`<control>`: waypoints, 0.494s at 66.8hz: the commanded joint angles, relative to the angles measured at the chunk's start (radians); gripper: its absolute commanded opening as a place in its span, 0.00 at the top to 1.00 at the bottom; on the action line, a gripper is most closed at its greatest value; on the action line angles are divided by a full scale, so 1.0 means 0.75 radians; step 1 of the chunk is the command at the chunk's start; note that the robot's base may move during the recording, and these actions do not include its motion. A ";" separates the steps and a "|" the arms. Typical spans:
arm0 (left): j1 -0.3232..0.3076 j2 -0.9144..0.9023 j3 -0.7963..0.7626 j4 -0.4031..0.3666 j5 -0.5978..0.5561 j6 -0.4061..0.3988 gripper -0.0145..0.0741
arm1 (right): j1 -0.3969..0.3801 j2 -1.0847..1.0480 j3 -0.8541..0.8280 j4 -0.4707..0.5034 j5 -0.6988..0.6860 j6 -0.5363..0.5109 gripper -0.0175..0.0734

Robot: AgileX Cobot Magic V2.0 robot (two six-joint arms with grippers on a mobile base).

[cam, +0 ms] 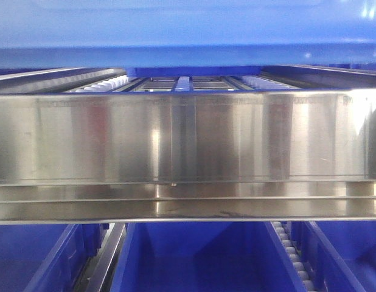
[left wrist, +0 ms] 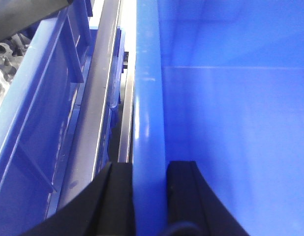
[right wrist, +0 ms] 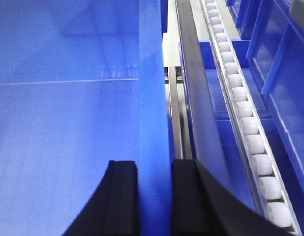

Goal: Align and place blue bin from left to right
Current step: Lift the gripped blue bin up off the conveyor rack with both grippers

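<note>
The blue bin [cam: 188, 30] fills the top of the front view as a wide, smooth, bright-blue wall above the steel shelf. In the left wrist view its left rim [left wrist: 148, 98] runs straight up the frame, and my left gripper [left wrist: 148, 164] is shut on that rim, one black finger outside and one inside. The right wrist view shows the bin's right rim [right wrist: 153, 73], with my right gripper [right wrist: 154, 162] shut on it the same way. The bin's inside looks empty. Neither gripper shows in the front view.
A stainless steel shelf beam [cam: 188, 140] spans the front view, with blue crates [cam: 194, 255] below it. A metal rail [left wrist: 95, 98] and a neighbouring blue crate [left wrist: 39, 123] lie left of the bin. A white roller track [right wrist: 240, 108] and more crates [right wrist: 285, 64] lie to its right.
</note>
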 commanded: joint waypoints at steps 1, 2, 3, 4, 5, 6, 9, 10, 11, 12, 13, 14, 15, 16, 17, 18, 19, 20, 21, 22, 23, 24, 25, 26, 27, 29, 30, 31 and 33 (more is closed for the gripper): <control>-0.014 -0.015 -0.013 0.030 -0.100 -0.009 0.96 | 0.012 -0.021 -0.013 -0.039 -0.105 -0.006 0.89; -0.014 -0.015 -0.013 0.030 -0.100 -0.009 0.96 | 0.012 -0.021 -0.013 -0.039 -0.105 -0.006 0.89; -0.014 -0.015 -0.013 0.030 -0.100 -0.009 0.96 | 0.012 -0.021 -0.013 -0.039 -0.105 -0.006 0.89; -0.014 -0.015 -0.013 0.030 -0.100 -0.009 0.96 | 0.012 -0.021 -0.013 -0.039 -0.105 -0.006 0.89; -0.014 -0.015 -0.013 0.030 -0.100 -0.009 0.96 | 0.012 -0.021 -0.013 -0.039 -0.105 -0.006 0.89; -0.014 -0.015 -0.013 0.030 -0.100 -0.009 0.96 | 0.012 -0.021 -0.013 -0.039 -0.105 -0.006 0.89; -0.014 -0.015 -0.013 0.030 -0.100 -0.009 0.96 | 0.012 -0.021 -0.013 -0.039 -0.105 -0.006 0.89; -0.014 -0.015 -0.013 0.030 -0.100 -0.009 0.96 | 0.012 -0.021 -0.013 -0.039 -0.105 -0.006 0.89; -0.014 -0.015 -0.013 0.029 -0.100 -0.009 0.96 | 0.012 -0.021 -0.013 -0.039 -0.105 -0.006 0.89; -0.014 -0.015 -0.013 0.029 -0.100 -0.009 0.96 | 0.012 -0.021 -0.013 -0.039 -0.105 -0.006 0.89; -0.014 -0.015 -0.013 0.029 -0.100 -0.009 0.96 | 0.012 -0.021 -0.013 -0.039 -0.105 -0.006 0.89; -0.014 -0.015 -0.013 0.029 -0.100 -0.009 0.96 | 0.012 -0.021 -0.013 -0.039 -0.105 -0.006 0.89; -0.014 -0.015 -0.013 0.029 -0.100 -0.009 0.96 | 0.012 -0.021 -0.013 -0.039 -0.105 -0.006 0.89; -0.014 -0.015 -0.013 0.029 -0.100 -0.009 0.96 | 0.012 -0.021 -0.013 -0.039 -0.105 -0.006 0.89; -0.014 -0.015 -0.013 0.029 -0.100 -0.009 0.96 | 0.012 -0.021 -0.013 -0.039 -0.108 -0.006 0.89; -0.014 -0.015 -0.013 0.029 -0.100 -0.009 0.96 | 0.012 -0.021 -0.013 -0.039 -0.108 -0.006 0.89; -0.014 -0.015 -0.013 0.032 -0.100 -0.009 0.96 | 0.012 -0.021 -0.013 -0.039 -0.108 -0.006 0.89; -0.014 -0.015 -0.013 0.030 -0.100 -0.009 0.96 | 0.012 -0.021 -0.013 -0.039 -0.111 -0.006 0.89; -0.014 -0.015 -0.013 0.030 -0.100 -0.009 0.96 | 0.012 -0.021 -0.013 -0.039 -0.111 -0.006 0.89; -0.014 -0.015 -0.013 0.030 -0.100 -0.009 0.96 | 0.012 -0.021 -0.013 -0.039 -0.111 -0.006 0.89; -0.014 -0.015 -0.013 0.030 -0.100 -0.009 0.96 | 0.012 -0.021 -0.013 -0.039 -0.111 -0.006 0.89; -0.014 -0.015 -0.013 0.033 -0.100 -0.009 0.96 | 0.012 -0.021 -0.013 -0.039 -0.114 -0.006 0.89; -0.014 -0.015 -0.013 0.033 -0.100 -0.009 0.96 | 0.012 -0.021 -0.013 -0.039 -0.114 -0.006 0.89; -0.014 -0.015 -0.013 0.033 -0.100 -0.009 0.96 | 0.012 -0.021 -0.013 -0.039 -0.116 -0.006 0.89; -0.014 -0.015 -0.013 0.033 -0.100 -0.009 0.96 | 0.012 -0.021 -0.013 -0.039 -0.118 -0.006 0.89; -0.014 -0.015 -0.013 0.035 -0.100 -0.009 0.96 | 0.012 -0.021 -0.013 -0.039 -0.118 -0.006 0.89; -0.014 -0.015 -0.013 0.035 -0.100 -0.009 0.96 | 0.012 -0.021 -0.013 -0.039 -0.118 -0.006 0.89; -0.014 -0.015 -0.013 0.035 -0.100 -0.009 0.96 | 0.012 -0.021 -0.013 -0.039 -0.118 -0.006 0.89; -0.014 -0.015 -0.013 0.035 -0.100 -0.009 0.96 | 0.012 -0.021 -0.013 -0.039 -0.118 -0.006 0.89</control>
